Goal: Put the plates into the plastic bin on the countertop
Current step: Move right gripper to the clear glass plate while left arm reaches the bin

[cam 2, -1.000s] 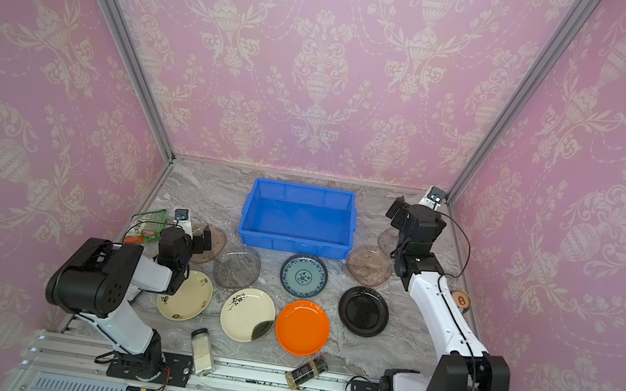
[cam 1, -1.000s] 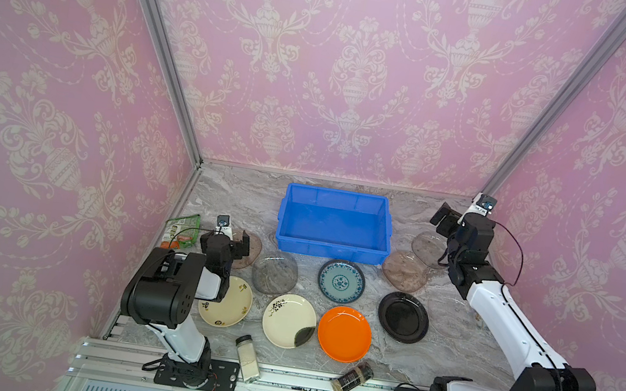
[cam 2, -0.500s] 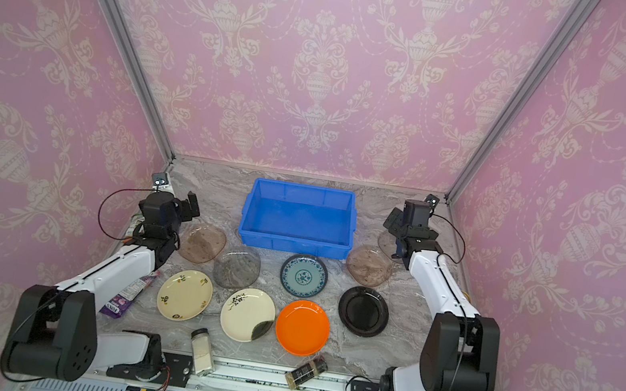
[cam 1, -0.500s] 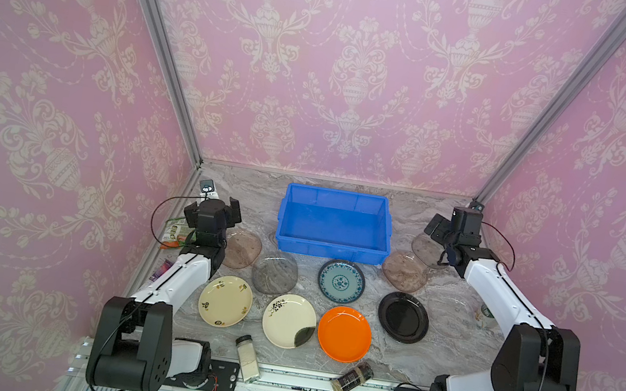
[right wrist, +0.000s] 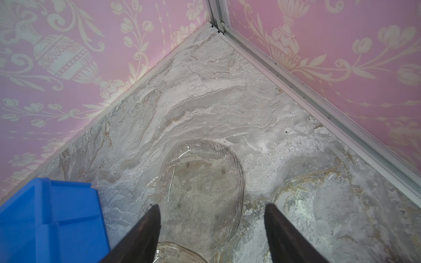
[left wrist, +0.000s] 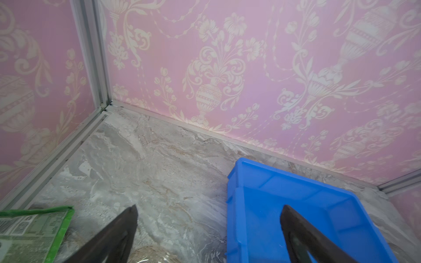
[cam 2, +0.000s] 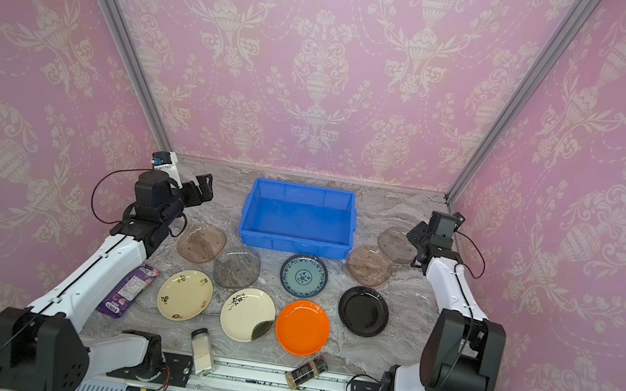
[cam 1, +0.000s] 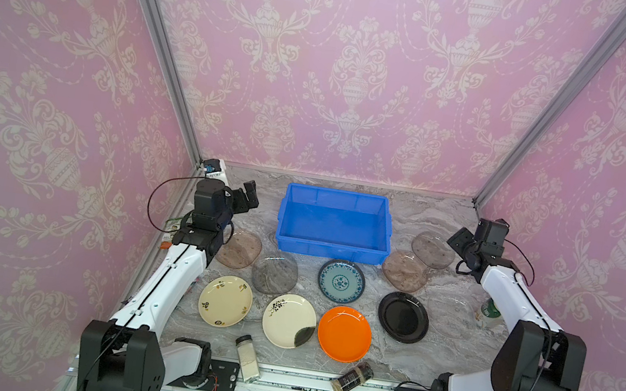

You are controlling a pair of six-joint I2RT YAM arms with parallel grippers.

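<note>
1. Right gripper: the jaws stand apart and hold nothing. In the right wrist view its two dark fingers frame the near part of a translucent grey rounded glass plate. They do not touch it.
2. Left gripper: the jaws stand wide apart and empty, raised near the left end of the bright blue rectangular plastic bin.
3. Bin status: no plate is inside. It stands at the back centre of the grey-and-white veined marble-look countertop.
4. Plate locations: all visible plates lie flat on the countertop in front of and beside the bin. The grey glass plate lies to the bin's right, just beside a pinkish translucent glass plate. A teal patterned plate, a glossy black plate and a round orange plate lie nearer the front.
5. Judged step: first pick, on the grey glass plate. The task is at its start.
6. Hazard, slip: the smooth glass rim lies low against the stone. Fingers closing too high would probably skid over it or push it away.
7. Hazard, collision: a shoved plate could strike the pinkish neighbour.
8. Hazard, drop: a thin-edge grip could let the plate tilt and fall before it clears the bin's flared rim.
</note>
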